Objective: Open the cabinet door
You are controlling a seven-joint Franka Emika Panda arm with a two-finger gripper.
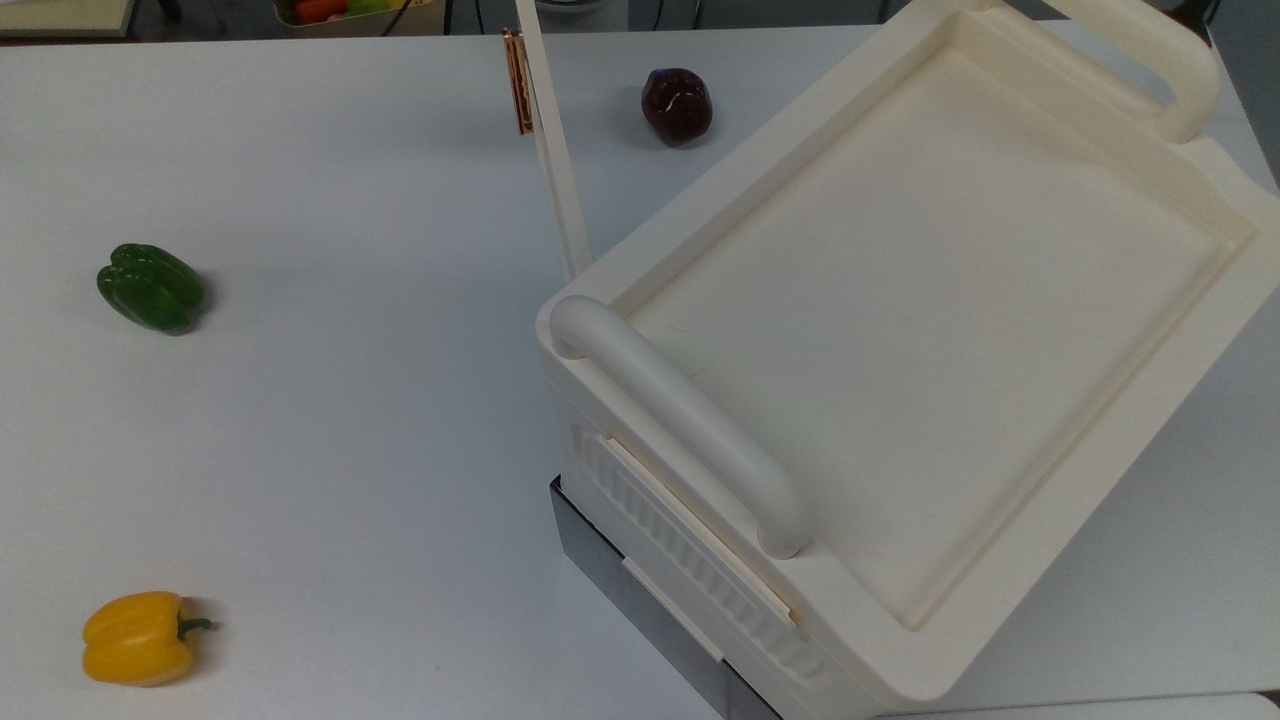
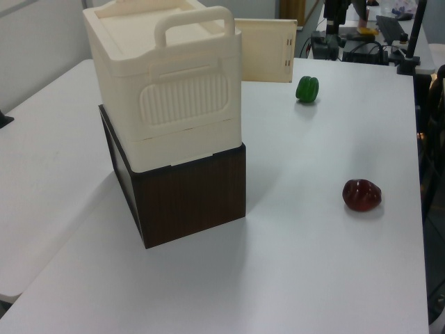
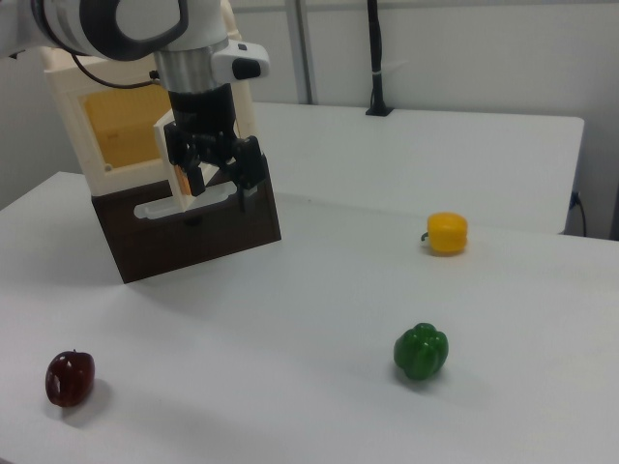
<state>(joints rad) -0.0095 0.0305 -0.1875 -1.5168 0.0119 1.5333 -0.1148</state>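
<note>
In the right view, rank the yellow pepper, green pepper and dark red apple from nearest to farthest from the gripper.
Gripper is at the cabinet door.
1. Yellow pepper, toward the right view's right.
2. Too close to call: dark red apple, lower left; green pepper, lower right.

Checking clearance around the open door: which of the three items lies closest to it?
The dark red apple, just beyond the cabinet door; the green pepper and yellow pepper lie farther off.

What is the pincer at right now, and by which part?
The pincer is at the cabinet door, which is swung wide open, by its free edge where the copper handle sits. The pincer is open, not clamped on the handle.
</note>
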